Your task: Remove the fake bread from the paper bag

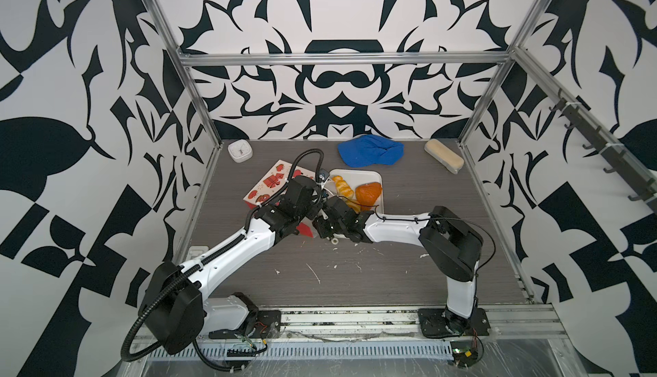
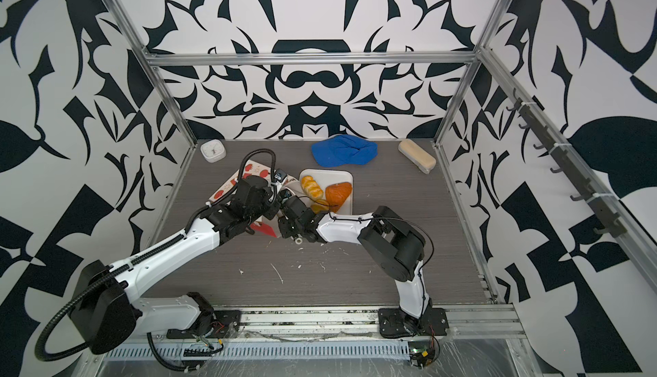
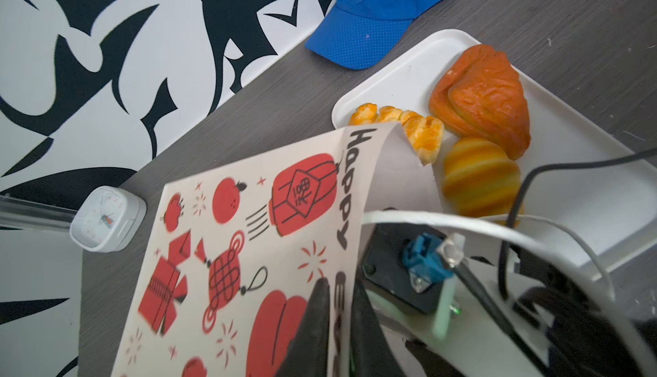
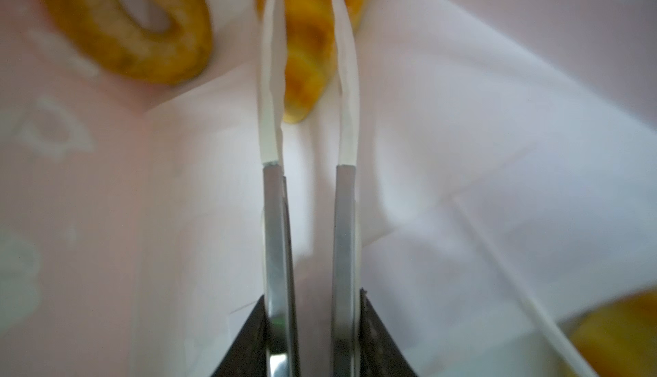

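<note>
Paper bag (image 1: 272, 181) is lying sideways on the tabletop (image 1: 355, 268), the left jaws pinching its mouth edge tight while the right jaws, narrowly parted and empty, are hovering inside over one croissant (image 4: 305, 55) beside one doughnut (image 4: 124, 23). Fetching the fourth piece seems under way: next they need closing on that croissant and drawing it to the one tray (image 3: 391, 73), already carrying three: loaf (image 1: 343, 187), brown pastry (image 1: 369, 194), second croissant (image 3: 480, 176).

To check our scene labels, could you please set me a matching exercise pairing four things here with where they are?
Things: 1 ring doughnut; 2 brown triangular pastry; 3 blue cap; 4 paper bag.
Places: A on the white tray; B pinched by the left gripper; C inside the paper bag; D on the table beyond the tray.
Pairs: 1-C, 2-A, 3-D, 4-B.
</note>
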`<state>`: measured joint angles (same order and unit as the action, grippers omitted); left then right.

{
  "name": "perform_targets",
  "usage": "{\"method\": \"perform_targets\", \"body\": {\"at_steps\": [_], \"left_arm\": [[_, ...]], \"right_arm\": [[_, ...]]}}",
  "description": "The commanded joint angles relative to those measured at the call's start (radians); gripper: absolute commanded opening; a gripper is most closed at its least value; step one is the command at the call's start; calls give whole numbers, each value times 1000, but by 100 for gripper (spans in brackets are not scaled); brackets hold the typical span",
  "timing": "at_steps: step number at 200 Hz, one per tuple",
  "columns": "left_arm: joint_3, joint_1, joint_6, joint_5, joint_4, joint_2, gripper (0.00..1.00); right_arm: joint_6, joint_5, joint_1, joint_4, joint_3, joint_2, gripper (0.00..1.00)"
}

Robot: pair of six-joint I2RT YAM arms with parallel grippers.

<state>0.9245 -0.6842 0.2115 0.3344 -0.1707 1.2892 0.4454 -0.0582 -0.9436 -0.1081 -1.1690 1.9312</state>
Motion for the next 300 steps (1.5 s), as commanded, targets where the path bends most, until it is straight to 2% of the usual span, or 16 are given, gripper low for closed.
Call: {"method": "perform_targets", "body": {"at_steps": [1,32,65,104,150,180,201,231,258,281,300], "left_arm": [[17,-14,2,-49,73,-1,15],[-1,-12,-32,-46,-9,-82,24],[-22,-12,-69,-23,-117,-164,41],[-41,-12,-85,9,-214,-214,58],[-12,-12,-133,-54,-310,-218,64],[7,-12,-163,-57,-339,-205,57],[8,-12,-169,-31,-325,-182,42],[7,-12,-164,-40,-309,-150,26],[-16,-12,-166,-61,-272,-148,9],[-24,-12,-167,-60,-273,-152,0],[-24,-12,-164,-54,-289,-156,0]], "right_arm": [[20,-94,-63,-82,-23,-31,39],[46,-49,-64,-99,-32,-9,39],[47,48,-63,-61,-60,-16,39],[37,99,-63,7,-100,-16,39],[46,97,-63,-1,-106,-3,38],[43,139,-62,16,-117,1,38],[38,197,-52,80,-135,-1,37],[48,327,-14,209,-180,-1,38],[93,385,17,190,-162,-13,38],[160,522,64,159,-158,5,38],[154,574,86,183,-151,-3,38]]}}
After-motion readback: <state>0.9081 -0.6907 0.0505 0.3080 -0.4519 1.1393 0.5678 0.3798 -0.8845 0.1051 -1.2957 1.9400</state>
